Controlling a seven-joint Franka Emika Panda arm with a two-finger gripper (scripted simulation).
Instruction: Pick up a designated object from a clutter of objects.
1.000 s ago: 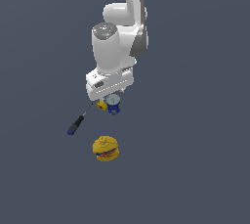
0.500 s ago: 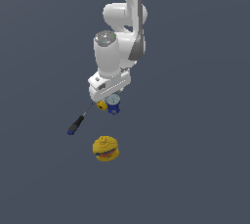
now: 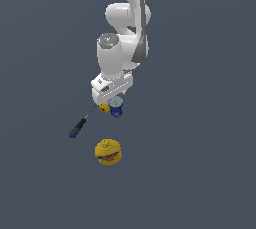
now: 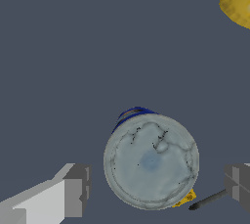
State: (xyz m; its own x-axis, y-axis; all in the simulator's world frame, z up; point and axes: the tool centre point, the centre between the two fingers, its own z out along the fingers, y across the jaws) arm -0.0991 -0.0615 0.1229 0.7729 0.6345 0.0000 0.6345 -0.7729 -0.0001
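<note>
You see the gripper [image 4: 155,189] spread wide, its fingers [image 4: 75,190] clear of the blue can [image 4: 150,162] standing upright between them; the can's pale top carries only dark scuffs, nothing legible; a tiny yellow block [image 3: 104,107] sits just beside it.

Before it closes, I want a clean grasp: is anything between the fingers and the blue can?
Yes, the tip of a dark tool and the yellow block: the gripper is open, straddling the blue can. The yellow block sits against the can's base.
</note>
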